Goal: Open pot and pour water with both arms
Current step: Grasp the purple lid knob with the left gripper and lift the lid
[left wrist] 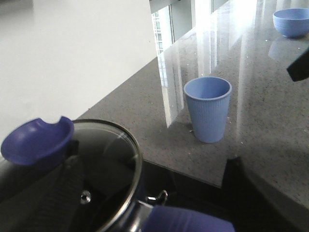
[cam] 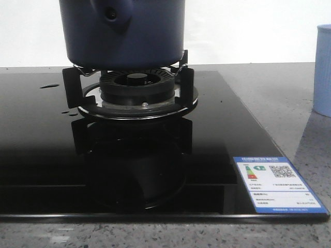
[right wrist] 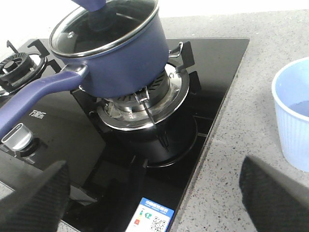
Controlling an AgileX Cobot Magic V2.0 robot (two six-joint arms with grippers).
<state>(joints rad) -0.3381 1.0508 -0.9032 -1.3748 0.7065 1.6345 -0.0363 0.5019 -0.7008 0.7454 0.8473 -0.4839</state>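
Black ribbed pads [right wrist: 31,198], spread wide on the right gripper [right wrist: 154,200] and holding nothing; on the left arm, cannot tell how the jaws stand. Squarely on the burner [cam: 137,85]: the pot [right wrist: 126,58], matte navy, glass lid [right wrist: 104,26] on, long handle [right wrist: 34,96] jutting past the burner. Judged as the opening step, not yet begun. Next: pinch the blue knob [left wrist: 36,142], lift straight up, then grip the pale cup [left wrist: 208,108], well aside of the burner, and tip its water into the pot.
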